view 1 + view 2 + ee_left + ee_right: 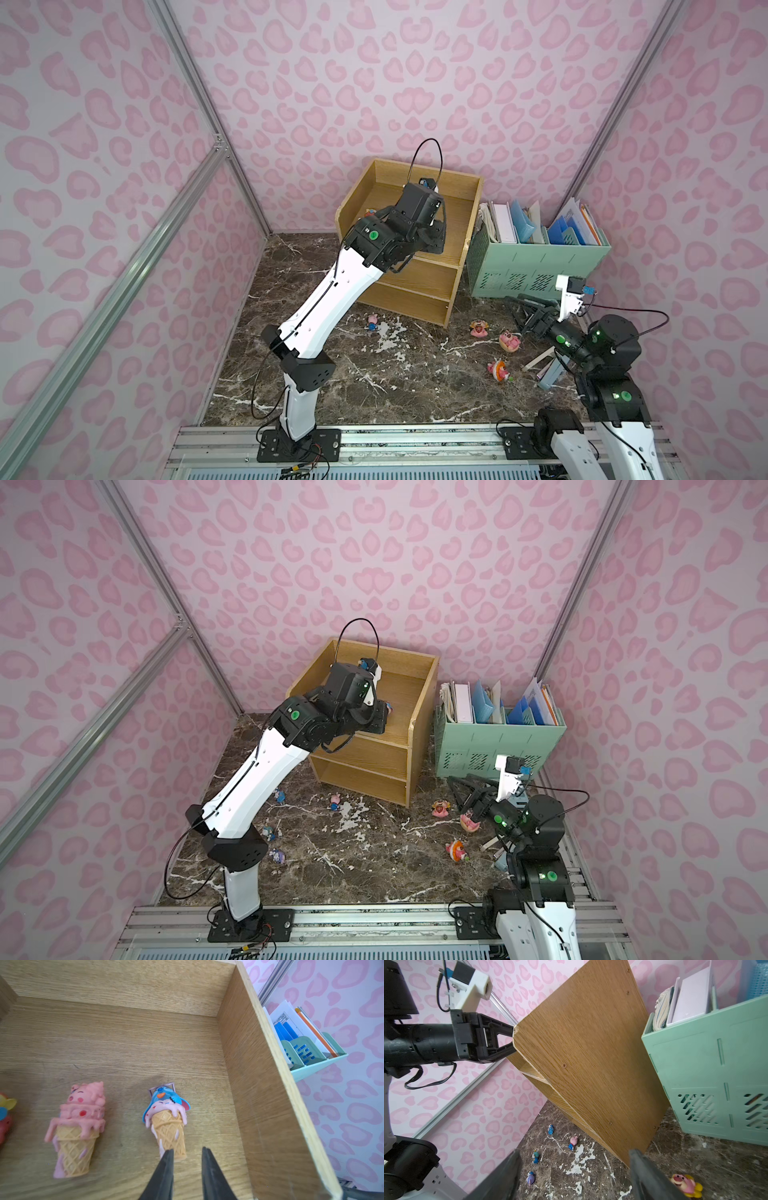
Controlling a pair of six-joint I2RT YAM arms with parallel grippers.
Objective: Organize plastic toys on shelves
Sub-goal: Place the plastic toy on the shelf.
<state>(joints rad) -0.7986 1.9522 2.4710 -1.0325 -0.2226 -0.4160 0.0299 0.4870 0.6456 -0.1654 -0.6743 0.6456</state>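
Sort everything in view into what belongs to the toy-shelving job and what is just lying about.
Job: wooden shelves; two cone toys on its top tier; pink figurines and small blue figurines on the marble table.
Lying about: mint file organizer with its papers.

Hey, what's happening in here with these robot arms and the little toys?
The left gripper is in the top tier of the wooden shelf, partly open and empty, beside a blue-topped cone toy and a pink cone toy. The right gripper hangs open over the table, where several small figures lie.
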